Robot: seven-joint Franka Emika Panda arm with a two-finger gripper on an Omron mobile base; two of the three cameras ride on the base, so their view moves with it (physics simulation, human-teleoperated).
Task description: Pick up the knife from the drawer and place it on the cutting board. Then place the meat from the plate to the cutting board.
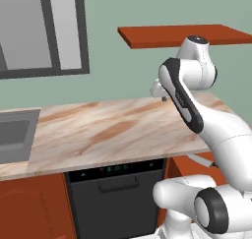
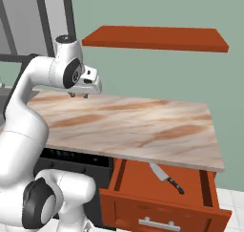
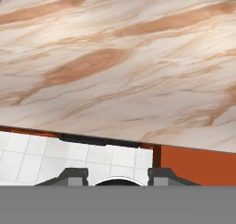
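Note:
The knife (image 2: 165, 177) lies in the open orange-red drawer (image 2: 136, 181) below the counter's right end, its silver blade pointing back-left and its dark handle to the front right. A corner of the drawer (image 3: 198, 165) appears in the hand view. My gripper (image 2: 78, 96) hangs above the marble counter, well to the left of the drawer and higher than it. It is open, fingertips (image 3: 73, 174) wide apart with nothing between them. From the left, the hand (image 1: 158, 91) sits over the counter's back right. The cutting board, plate and meat are out of view.
The marble counter (image 1: 108, 130) runs left to a steel sink (image 1: 15, 137). A dark dishwasher (image 1: 115, 194) sits under it. An orange-red shelf (image 2: 152, 37) hangs on the wall above. A window (image 1: 42, 29) is at the back left, and white tiled floor (image 3: 46, 154) lies below.

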